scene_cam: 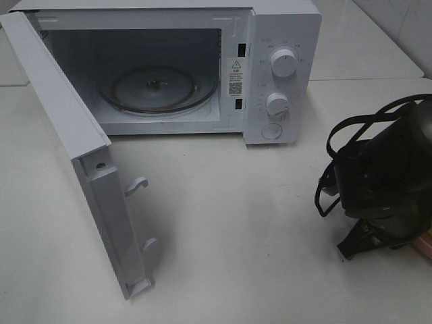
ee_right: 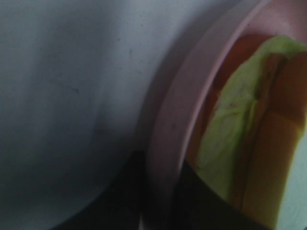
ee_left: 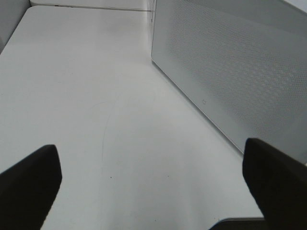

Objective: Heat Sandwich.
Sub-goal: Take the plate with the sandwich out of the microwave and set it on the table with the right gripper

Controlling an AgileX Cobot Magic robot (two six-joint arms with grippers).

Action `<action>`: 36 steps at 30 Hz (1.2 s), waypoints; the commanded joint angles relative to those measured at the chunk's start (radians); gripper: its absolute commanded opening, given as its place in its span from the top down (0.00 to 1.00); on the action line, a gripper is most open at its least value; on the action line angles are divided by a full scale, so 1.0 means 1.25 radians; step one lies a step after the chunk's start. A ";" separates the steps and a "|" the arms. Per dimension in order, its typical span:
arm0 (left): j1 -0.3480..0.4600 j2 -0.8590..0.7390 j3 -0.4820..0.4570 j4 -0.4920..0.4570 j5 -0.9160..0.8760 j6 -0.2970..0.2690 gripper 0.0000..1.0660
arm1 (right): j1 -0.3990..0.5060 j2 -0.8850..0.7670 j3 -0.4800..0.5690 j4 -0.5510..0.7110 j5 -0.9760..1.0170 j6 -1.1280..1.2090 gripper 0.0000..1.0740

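I see the microwave (scene_cam: pixel 202 67) on the white counter (scene_cam: pixel 236 236) with its door (scene_cam: pixel 74 148) swung wide and the glass turntable (scene_cam: pixel 158 88) bare inside. My right end effector (ee_right: pixel 160 191) is low at the counter's right edge, its two dark fingers straddling the rim of the pink plate (ee_right: pixel 192 91); I cannot tell whether they pinch it. The sandwich (ee_right: pixel 259 124) lies on that plate, green leaf between the bread. My left end effector (ee_left: pixel 153 187) gapes wide over bare counter beside the microwave, holding nothing.
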 commanded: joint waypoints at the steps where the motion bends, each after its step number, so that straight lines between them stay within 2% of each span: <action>1: 0.003 -0.014 0.002 0.000 -0.004 0.000 0.09 | -0.002 0.006 0.002 0.009 0.006 -0.022 0.80; 4: 0.003 -0.014 0.002 0.000 -0.004 0.000 0.09 | -0.002 0.006 0.002 0.030 -0.002 -0.035 0.71; 5: 0.003 -0.014 0.002 0.000 -0.004 0.000 0.09 | -0.002 0.006 0.002 0.047 -0.005 -0.056 0.63; 6: 0.003 -0.014 0.002 0.000 -0.004 0.000 0.09 | -0.002 0.006 0.002 0.047 -0.005 -0.056 0.63; 10: 0.003 -0.014 0.002 0.000 -0.004 0.000 0.09 | -0.002 0.006 0.002 0.078 -0.002 -0.106 0.50; 15: 0.003 -0.014 0.002 0.000 -0.004 0.000 0.09 | -0.002 0.002 0.002 0.103 -0.002 -0.130 0.45; 28: 0.003 -0.014 0.002 0.000 -0.004 0.000 0.09 | -0.002 -0.186 0.002 0.194 -0.014 -0.299 0.27; 36: 0.003 -0.014 0.002 0.000 -0.004 0.000 0.09 | -0.002 -0.294 0.002 0.274 -0.010 -0.395 0.26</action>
